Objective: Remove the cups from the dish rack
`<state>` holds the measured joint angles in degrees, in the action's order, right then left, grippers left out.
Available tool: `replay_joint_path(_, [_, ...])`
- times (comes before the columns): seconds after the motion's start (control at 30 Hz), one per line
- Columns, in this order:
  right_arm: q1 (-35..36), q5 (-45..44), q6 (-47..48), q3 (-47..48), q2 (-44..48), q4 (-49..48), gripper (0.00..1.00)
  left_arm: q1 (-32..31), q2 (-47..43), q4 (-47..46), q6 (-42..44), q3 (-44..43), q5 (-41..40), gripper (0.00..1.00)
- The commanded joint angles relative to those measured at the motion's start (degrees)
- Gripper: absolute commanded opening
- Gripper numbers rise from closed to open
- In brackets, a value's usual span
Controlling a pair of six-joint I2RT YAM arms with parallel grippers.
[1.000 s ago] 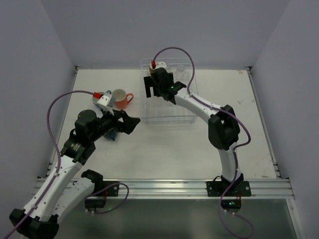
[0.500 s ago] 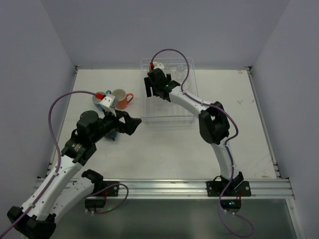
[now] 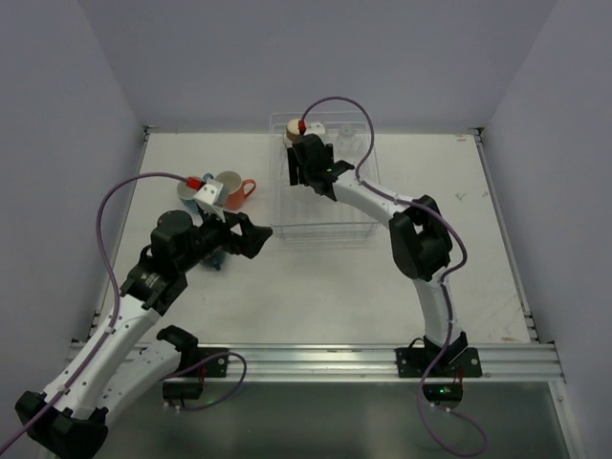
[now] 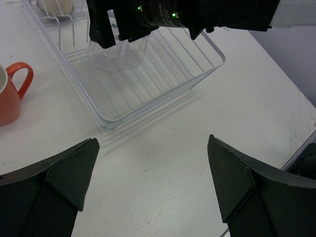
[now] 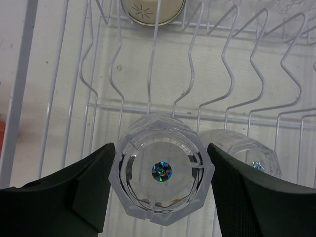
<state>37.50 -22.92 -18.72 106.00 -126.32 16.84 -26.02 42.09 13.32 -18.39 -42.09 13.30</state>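
The clear wire dish rack (image 3: 325, 228) stands at the back middle of the table. My right gripper (image 5: 160, 192) hangs inside the rack. Its fingers (image 5: 74, 197) are closed on an upside-down clear tumbler (image 5: 162, 170). A second clear tumbler (image 5: 244, 155) stands just to its right. A pale brown cup (image 5: 153, 7) sits upside down in the far row. My left gripper (image 4: 153, 182) is open and empty, above bare table in front of the rack's near left corner (image 4: 106, 123). An orange mug (image 3: 229, 188) stands on the table to the left of the rack.
A blue mug (image 3: 216, 258) shows partly under my left arm. Another clear glass (image 5: 291, 10) sits at the rack's far right. Upright wire prongs (image 5: 190, 64) stand between the rows. The table's side walls are close on the left and at the back.
My right gripper has shifted a little to the right and toward the back inside the rack. The left arm has barely moved.
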Motion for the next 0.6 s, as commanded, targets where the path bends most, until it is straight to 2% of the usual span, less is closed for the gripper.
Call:
replay_joint_path(0.0, [-0.2,1.0,-3.5,-3.5,11.8,-8.9,0.40,-0.3,0.5,-3.3,-0.5,-0.2,0.8,1.00])
replay_joint_path(0.2, [-1.3,6.1,-11.5,-15.4,26.7,-16.5,0.39,-0.3,1.9,-8.0,-5.5,-0.2,5.5,0.98])
replay_joint_path(0.4, [-2.2,16.7,-20.7,-30.4,39.3,-24.6,0.39,-0.3,5.5,-17.5,-12.2,-0.6,11.8,0.92])
replay_joint_path(0.43, [-2.8,19.8,-22.7,-35.5,43.3,-25.9,0.39,-0.3,6.0,-20.0,-13.1,-0.6,13.0,0.91])
replay_joint_path(0.57, [-4.0,28.1,-32.2,-47.0,52.7,-35.2,0.38,-0.3,9.7,-26.9,-18.2,-0.6,15.9,0.88])
